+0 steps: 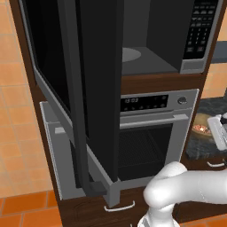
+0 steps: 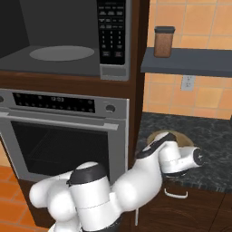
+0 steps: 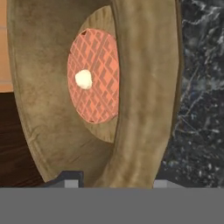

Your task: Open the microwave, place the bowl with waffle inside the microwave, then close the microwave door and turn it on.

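Orange tiled walls surround a dark wood cabinet column that holds the microwave point(image 1: 168, 35) above a silver oven point(image 2: 63, 131). Swung wide open, the microwave door point(image 1: 95, 88) shows the grey cavity with its round turntable point(image 2: 61, 53). Right of the column, a dark speckled bench point(image 2: 204, 136) carries the bowl point(image 3: 144, 87) close to its front edge, beside the cabinet. Inside it lies the waffle point(image 3: 94, 81), reddish-orange with a pale dab on top. The jaws point(image 3: 114, 183) straddle the bowl's near wall, one tip inside and one outside; whether they already press on it is hard to tell. A brown jar point(image 2: 164, 41) stands on the shelf point(image 2: 190, 62) above.
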